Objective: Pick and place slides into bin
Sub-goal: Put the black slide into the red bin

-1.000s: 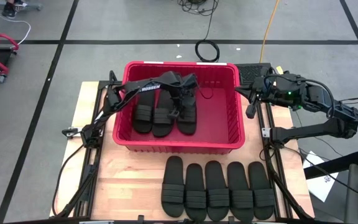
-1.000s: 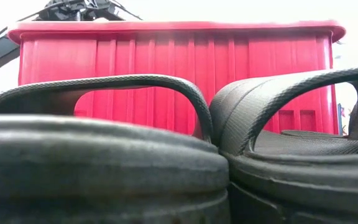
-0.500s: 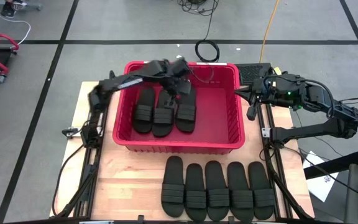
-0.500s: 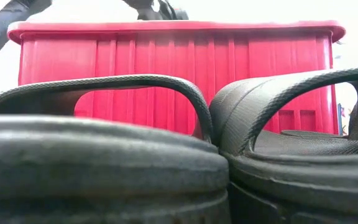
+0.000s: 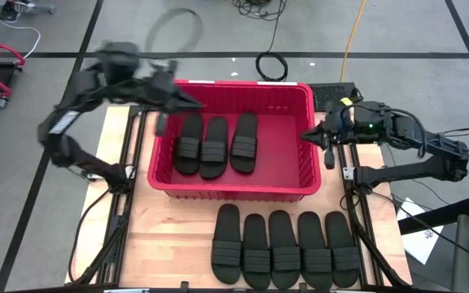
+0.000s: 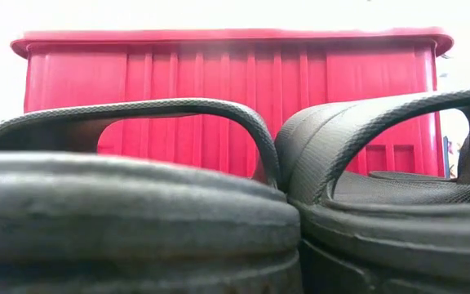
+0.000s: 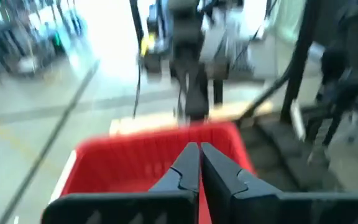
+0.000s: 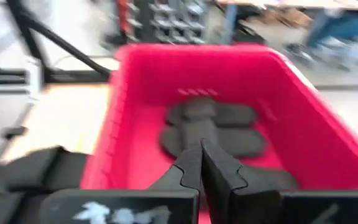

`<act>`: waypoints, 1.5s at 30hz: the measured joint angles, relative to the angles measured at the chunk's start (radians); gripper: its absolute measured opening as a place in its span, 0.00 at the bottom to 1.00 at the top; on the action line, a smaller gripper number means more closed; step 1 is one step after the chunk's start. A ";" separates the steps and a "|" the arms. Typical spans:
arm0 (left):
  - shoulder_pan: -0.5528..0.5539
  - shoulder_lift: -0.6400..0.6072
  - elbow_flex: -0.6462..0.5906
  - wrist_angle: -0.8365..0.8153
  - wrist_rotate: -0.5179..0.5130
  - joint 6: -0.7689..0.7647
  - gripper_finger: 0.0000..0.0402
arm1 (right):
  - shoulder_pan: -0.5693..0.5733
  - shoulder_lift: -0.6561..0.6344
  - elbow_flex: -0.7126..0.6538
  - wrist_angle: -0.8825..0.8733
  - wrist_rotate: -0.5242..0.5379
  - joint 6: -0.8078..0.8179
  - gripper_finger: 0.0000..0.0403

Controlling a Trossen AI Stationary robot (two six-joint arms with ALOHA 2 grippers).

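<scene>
High view shows the bin [image 5: 312, 146] mid-table with three slides [image 5: 216, 145] lying flat inside it and five slides [image 5: 286, 248] in a row just outside its near wall. The left gripper [image 5: 192, 101] hangs over the bin's far-left corner, jaws pressed together on nothing; the right gripper [image 5: 306, 136] sits at the bin's right rim, likewise closed and empty. My worry: either arm reaching for the row could clip the rim and shove the bin.
</scene>
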 joint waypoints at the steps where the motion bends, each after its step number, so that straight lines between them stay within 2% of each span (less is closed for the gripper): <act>1: -0.019 -0.031 -0.021 0.036 0.003 -0.006 0.01 | 0.000 0.000 -0.018 0.046 -0.035 0.008 0.00; 5: -0.093 -0.153 -0.195 0.170 0.006 -0.005 0.00 | 0.011 0.009 -0.061 0.188 -0.124 0.072 0.00; 9: -0.111 -0.285 -0.491 0.354 0.002 -0.062 0.00 | 0.082 0.041 -0.062 0.196 -0.123 0.099 0.00; 12: -0.119 -0.381 -0.730 0.522 0.046 -0.134 0.00 | 0.151 0.072 -0.062 0.270 -0.115 0.141 0.00; 15: -0.119 -0.469 -0.926 0.654 0.058 -0.211 0.00 | 0.236 0.118 -0.058 0.395 -0.026 0.169 0.00; 19: -0.118 -0.583 -1.077 0.722 0.052 -0.282 0.00 | 0.355 0.226 0.041 0.412 0.168 0.156 0.00; 23: -0.113 -0.672 -1.136 0.701 0.048 -0.279 0.01 | 0.432 0.359 0.216 0.327 0.267 0.161 0.00; 27: -0.114 -0.735 -1.142 0.679 0.048 -0.204 0.00 | 0.472 0.502 0.391 0.157 0.247 0.270 0.00; 32: -0.114 -0.773 -1.142 0.680 0.004 -0.166 0.02 | 0.477 0.637 0.482 0.023 0.008 0.432 0.00; 37: -0.114 -0.780 -1.142 0.679 -0.030 -0.260 0.03 | 0.458 0.732 0.481 0.005 -0.186 0.475 0.02; 41: -0.114 -0.778 -1.142 0.677 -0.030 -0.349 0.01 | 0.447 0.812 0.481 -0.019 -0.285 0.442 0.10; 45: -0.114 -0.778 -1.142 0.668 -0.030 -0.381 0.01 | 0.434 0.893 0.481 -0.020 -0.365 0.409 0.21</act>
